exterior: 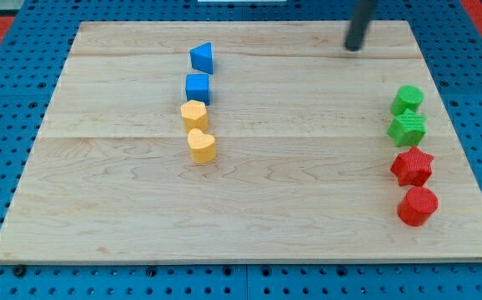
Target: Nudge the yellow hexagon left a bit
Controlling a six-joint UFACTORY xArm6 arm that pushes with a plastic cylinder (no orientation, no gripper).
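Landmark: yellow hexagon (194, 113), on the desk (249, 225) left of its middle.
Column: the yellow hexagon sits third in a line of four blocks running down the view.
Blue cube (198, 87): just above the hexagon, touching or nearly so.
Blue triangle (202, 58): above the cube, a small gap between them.
Yellow heart (201, 146): just below the hexagon, edges close or touching.
My tip (353, 47): well to the view's right of the hexagon and higher up, near the desk's top edge, apart from every block.
Tool: a bare rod with nothing to open or close; it holds nothing.
Green blocks (407, 100) (407, 128): far right of the hexagon, stacked in a column.
Red star (412, 166): below the greens.
Red cylinder (416, 206): lowest on that side.
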